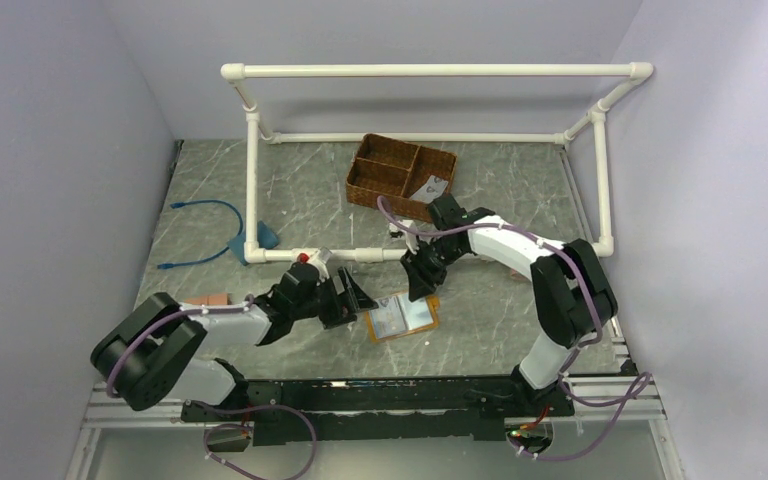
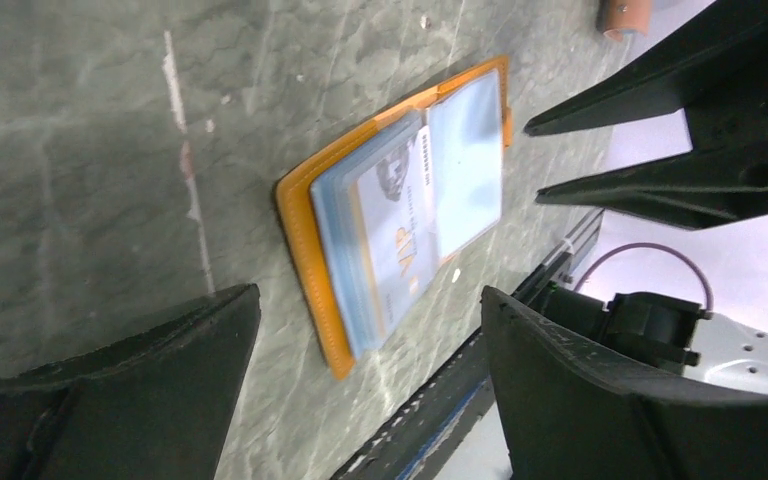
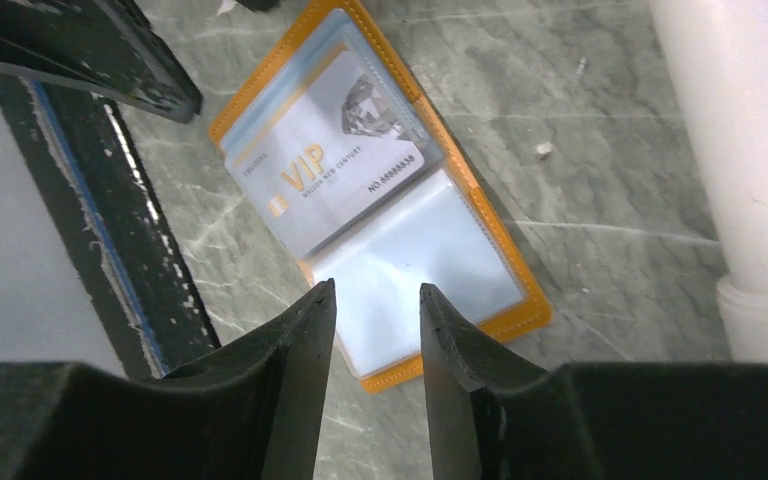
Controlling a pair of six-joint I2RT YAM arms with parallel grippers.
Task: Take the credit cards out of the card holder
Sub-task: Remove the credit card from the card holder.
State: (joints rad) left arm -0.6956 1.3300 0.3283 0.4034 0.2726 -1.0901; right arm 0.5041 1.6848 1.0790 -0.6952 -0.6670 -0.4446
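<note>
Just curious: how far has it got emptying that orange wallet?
Done: the card holder lies open, and a pale card sits in the basket. In hand: nothing; left gripper and right gripper are open, empty. Left: the VIP card is still sleeved.

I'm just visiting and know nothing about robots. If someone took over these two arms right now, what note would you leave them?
The left gripper is wide open and empty, beside the card holder.
The right gripper is narrowly open and empty, over the holder's bare sleeve.
The holder lies unfolded on the table between the arms.
Done: one pale card seems to lie in the wicker basket.
Left: pull the VIP card from its sleeve. Whether there are more cards behind it cannot be told.
</note>
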